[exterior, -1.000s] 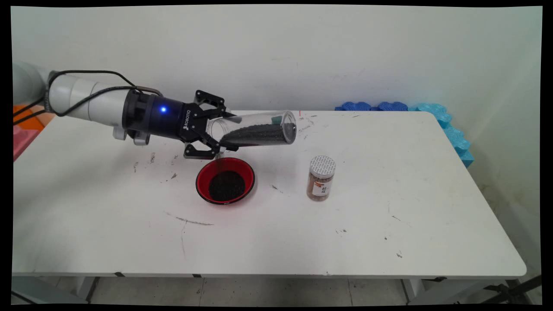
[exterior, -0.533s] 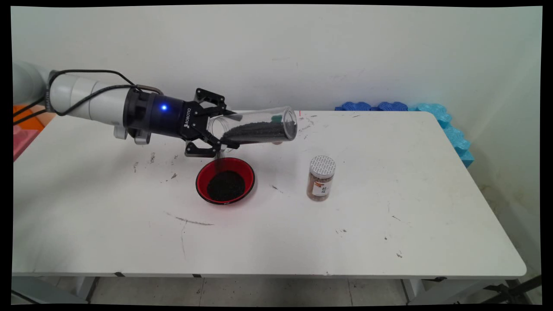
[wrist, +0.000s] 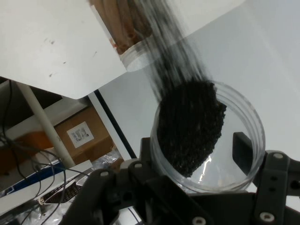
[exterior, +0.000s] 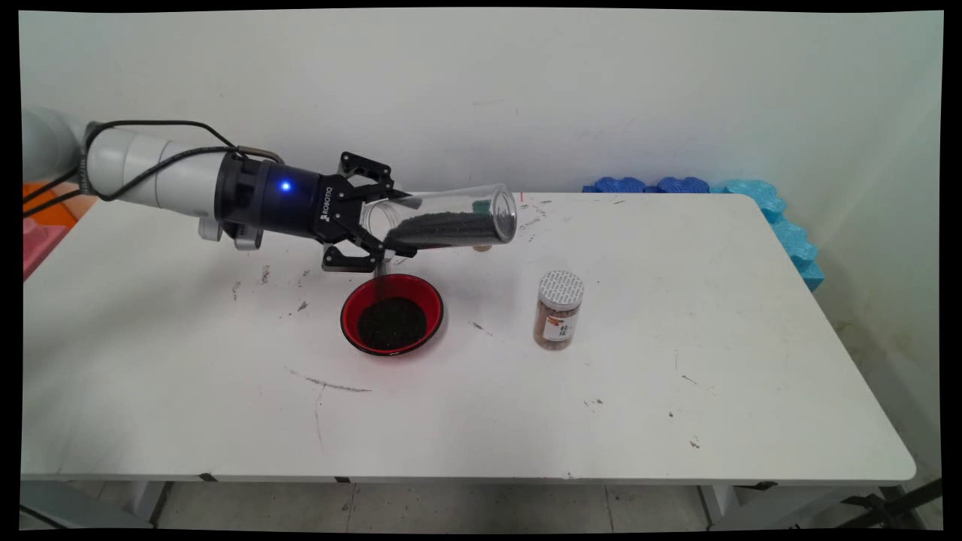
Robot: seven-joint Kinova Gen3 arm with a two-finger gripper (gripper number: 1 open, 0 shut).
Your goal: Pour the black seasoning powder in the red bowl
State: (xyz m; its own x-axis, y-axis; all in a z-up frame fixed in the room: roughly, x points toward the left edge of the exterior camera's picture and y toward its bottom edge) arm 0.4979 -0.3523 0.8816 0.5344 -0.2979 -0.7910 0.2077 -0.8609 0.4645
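My gripper point(exterior: 392, 222) is shut on a clear jar point(exterior: 451, 218) lying nearly level above the table, its far end tipped slightly up. Black granules point(exterior: 443, 228) lie along the jar's lower side. A thin stream falls from the jar's end at the gripper into a red bowl point(exterior: 353, 309) right below, where a dark pile point(exterior: 391, 323) lies. In the hand view the gripper point(wrist: 201, 157) clasps the jar point(wrist: 243, 117) on both sides, the granules point(wrist: 190, 126) fill its left half, and a blurred dark stream runs off toward the top.
A small spice jar point(exterior: 559, 309) with a patterned silver lid and brown contents stands to the right of the bowl; it shows at the top of the hand view point(wrist: 123, 28). Blue foam pieces point(exterior: 751, 197) line the table's far right corner. Pink and orange items point(exterior: 37, 225) sit at the left.
The jar's far end has tipped up a little. Granules inside have slid toward the gripper end, and the dark pile in the bowl has grown.
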